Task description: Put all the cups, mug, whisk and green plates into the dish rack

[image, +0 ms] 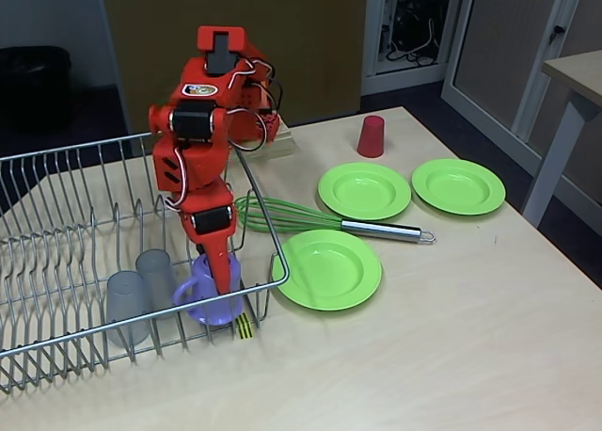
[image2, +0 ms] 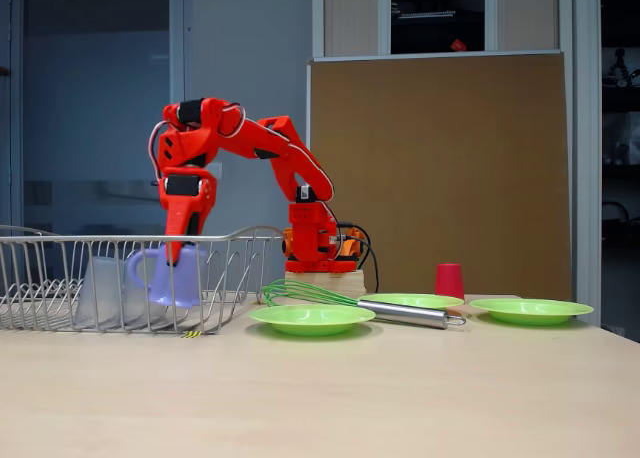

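My red gripper (image: 223, 276) reaches down into the dish rack (image: 66, 158) and is shut on the rim of the lilac mug (image: 209, 301), which hangs slightly tilted near the rack's right end. From the side, the gripper (image2: 176, 258) holds the mug (image2: 166, 278) just above the floor of the rack (image2: 60, 240). Two grey cups (image: 125, 307) (image: 155, 273) stand in the rack to the mug's left. The red cup (image: 372, 136) sits upside down on the table. The green whisk (image: 282, 215) lies between three green plates (image: 329, 268) (image: 364, 190) (image: 458, 185).
The arm's base (image: 254, 120) sits on a wooden block behind the rack's right end. A yellow-black tag (image: 245, 327) sits low at the rack's front edge. Bare table (image: 423, 356) stretches in front. A second table's leg (image: 555, 158) stands at the far right.
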Controlling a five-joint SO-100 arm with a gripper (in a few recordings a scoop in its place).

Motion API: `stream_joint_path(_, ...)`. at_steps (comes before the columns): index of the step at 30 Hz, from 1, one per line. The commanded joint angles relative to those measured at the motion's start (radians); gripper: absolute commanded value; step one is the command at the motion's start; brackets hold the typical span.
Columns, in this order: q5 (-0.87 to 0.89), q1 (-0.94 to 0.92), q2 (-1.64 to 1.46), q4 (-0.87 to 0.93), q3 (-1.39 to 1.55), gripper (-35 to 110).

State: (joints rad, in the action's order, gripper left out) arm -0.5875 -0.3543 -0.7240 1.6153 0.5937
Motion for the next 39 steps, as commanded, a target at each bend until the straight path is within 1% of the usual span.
stream_joint_path(1, -0.018, -0.003, 0.005, 0.009, -0.06, 16)
stream_joint_path(5, -0.028, -0.012, 0.049, 0.021, -0.101, 18)
stream_joint_path(13, -0.052, -0.028, 0.098, 0.078, -0.189, 34)
stream_joint_path(18, -0.067, -0.029, 0.097, 0.097, -0.207, 40)
stream_joint_path(24, -0.069, -0.029, 0.097, 0.101, -0.215, 42)
stream_joint_path(39, -0.069, -0.028, 0.114, 0.1, -0.232, 41)
